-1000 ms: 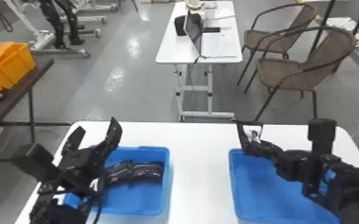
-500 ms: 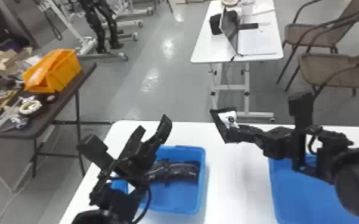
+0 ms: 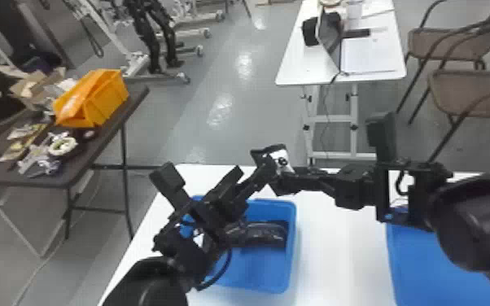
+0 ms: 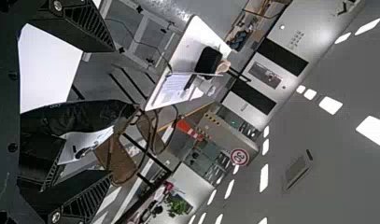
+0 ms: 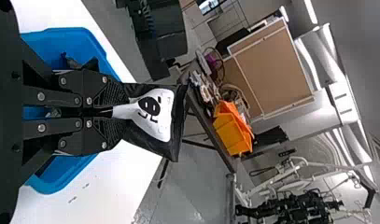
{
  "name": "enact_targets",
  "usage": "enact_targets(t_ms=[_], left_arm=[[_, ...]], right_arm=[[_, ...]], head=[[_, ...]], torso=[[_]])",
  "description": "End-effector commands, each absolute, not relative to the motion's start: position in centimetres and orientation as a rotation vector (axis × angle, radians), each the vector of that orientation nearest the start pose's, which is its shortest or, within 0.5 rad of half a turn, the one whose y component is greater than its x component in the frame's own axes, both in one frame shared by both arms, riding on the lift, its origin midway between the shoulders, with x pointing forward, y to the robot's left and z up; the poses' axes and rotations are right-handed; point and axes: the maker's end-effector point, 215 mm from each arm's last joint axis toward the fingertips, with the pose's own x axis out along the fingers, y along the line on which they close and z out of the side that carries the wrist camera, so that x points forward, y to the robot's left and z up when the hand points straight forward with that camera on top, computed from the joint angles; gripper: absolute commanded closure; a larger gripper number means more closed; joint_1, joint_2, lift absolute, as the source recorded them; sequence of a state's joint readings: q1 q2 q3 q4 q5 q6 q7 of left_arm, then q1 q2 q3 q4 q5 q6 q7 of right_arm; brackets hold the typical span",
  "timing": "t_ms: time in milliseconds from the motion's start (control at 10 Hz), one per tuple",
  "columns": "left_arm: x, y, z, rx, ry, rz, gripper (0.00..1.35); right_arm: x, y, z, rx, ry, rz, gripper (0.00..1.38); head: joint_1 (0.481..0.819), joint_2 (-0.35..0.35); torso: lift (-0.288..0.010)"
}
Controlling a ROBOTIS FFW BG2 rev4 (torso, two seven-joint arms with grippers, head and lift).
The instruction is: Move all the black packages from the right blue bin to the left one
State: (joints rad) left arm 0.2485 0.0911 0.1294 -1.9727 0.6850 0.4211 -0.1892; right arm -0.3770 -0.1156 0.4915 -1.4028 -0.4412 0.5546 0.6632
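A black package with a white label [image 5: 152, 112] is pinched at one end by the right gripper [image 3: 293, 179], its free end projecting beyond the fingertips, near the far side of the left blue plastic bin [image 3: 292, 244], the left gripper [image 3: 202, 181] standing wide.

A black package [image 3: 281, 159] is gripped by the right gripper [image 3: 295, 180], near the left gripper [image 3: 254, 165], whose fingers are spread. Black packaging [image 3: 266, 235] is contained in the left blue bin [image 3: 292, 256]; the right blue bin [image 3: 415, 260] is partly covered by the right arm [image 3: 472, 228].
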Motion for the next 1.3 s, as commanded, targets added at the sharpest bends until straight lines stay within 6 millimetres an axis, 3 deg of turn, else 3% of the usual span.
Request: enact_targets(t_ms=[0, 300, 400, 500, 900, 1200], left_arm=[[51.3, 20.4, -34.1, -0.568, 0.204, -0.281, 0.09], [51.7, 19.6, -34.0, -0.551, 0.204, -0.298, 0.11], [51.7, 19.9, -33.9, -0.543, 0.196, -0.292, 0.42], [51.7, 20.6, -33.7, -0.541, 0.169, -0.252, 1.24], [51.4, 20.8, -33.2, -0.621, 0.128, -0.228, 1.22], [51.5, 21.1, -32.4, -0.611, 0.099, -0.224, 1.22]], right_arm=[[51.0, 11.5, -35.5, 0.201, 0.443, 1.204, 1.08], [50.0, 13.1, -35.3, 0.192, 0.452, 1.256, 1.08], [50.0, 13.1, -35.3, 0.196, 0.454, 1.256, 1.08], [50.0, 13.1, -35.4, 0.198, 0.455, 1.256, 1.08], [49.9, 13.0, -36.0, 0.220, 0.452, 1.247, 1.08], [51.4, 12.7, -35.6, 0.224, 0.411, 1.221, 1.02]], head=[[0.695, 0.322], [0.695, 0.336], [0.695, 0.339], [0.695, 0.342], [0.695, 0.350], [0.695, 0.350]], torso=[[-0.039], [-0.039], [-0.039], [-0.039], [-0.039], [-0.039]])
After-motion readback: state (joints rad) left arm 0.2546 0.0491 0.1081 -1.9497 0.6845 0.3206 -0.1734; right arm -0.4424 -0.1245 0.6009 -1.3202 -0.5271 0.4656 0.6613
